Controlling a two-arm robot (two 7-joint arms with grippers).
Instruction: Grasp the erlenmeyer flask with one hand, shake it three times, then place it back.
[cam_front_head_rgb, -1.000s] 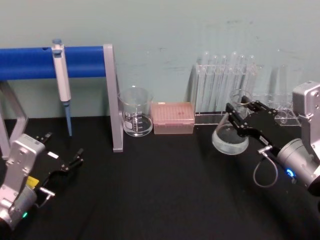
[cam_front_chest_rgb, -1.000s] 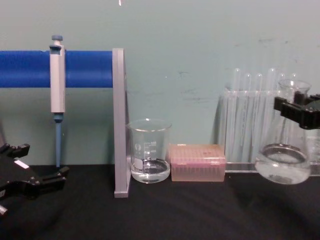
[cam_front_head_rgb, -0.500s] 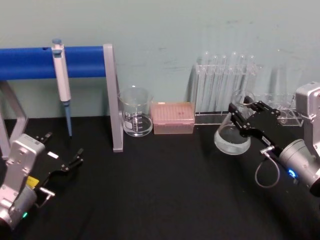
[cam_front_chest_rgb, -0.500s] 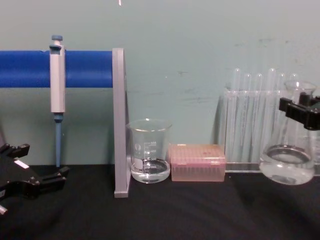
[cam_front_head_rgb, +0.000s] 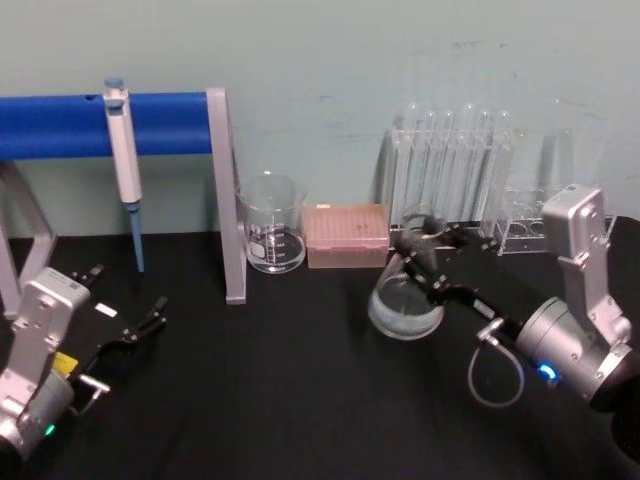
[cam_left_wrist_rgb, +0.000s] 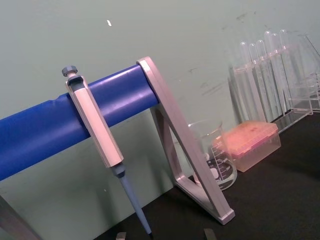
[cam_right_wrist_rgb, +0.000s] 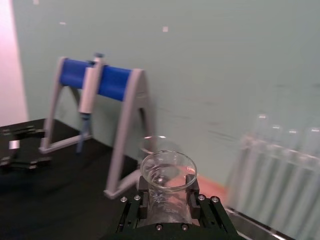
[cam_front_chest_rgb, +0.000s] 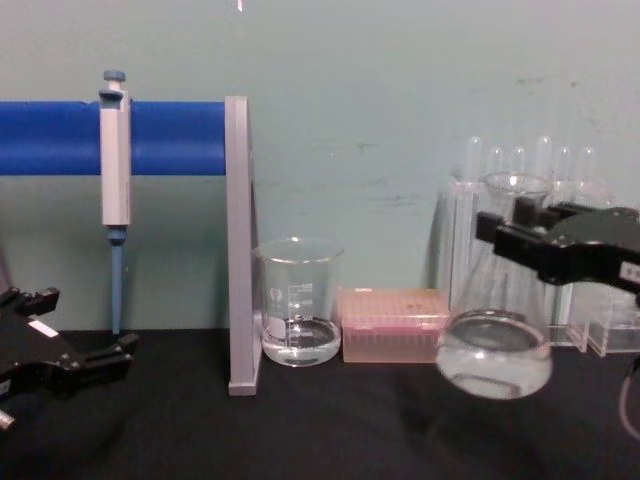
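left gripper (cam_front_head_rgb: 125, 300): parked at 8 o'clock above the black table (cam_front_head_rgb: 300, 410), fingers apart.
right gripper (cam_front_chest_rgb: 515, 240): reaches in from 3 o'clock, fingers clamped on the neck of the erlenmeyer flask (cam_front_chest_rgb: 495, 350).
erlenmeyer flask: held at 5 o'clock from the pink tip box (cam_front_head_rgb: 345, 235), with clear liquid in its base. It is clear of the table.
beaker (cam_front_head_rgb: 272, 238): just beside the box, at its 9 o'clock.
test tube rack (cam_front_head_rgb: 450, 175): at 1 o'clock from the flask, by the wall.
pipette (cam_front_head_rgb: 122, 150): hangs on the blue bar stand (cam_front_head_rgb: 50, 125), at 10 o'clock.
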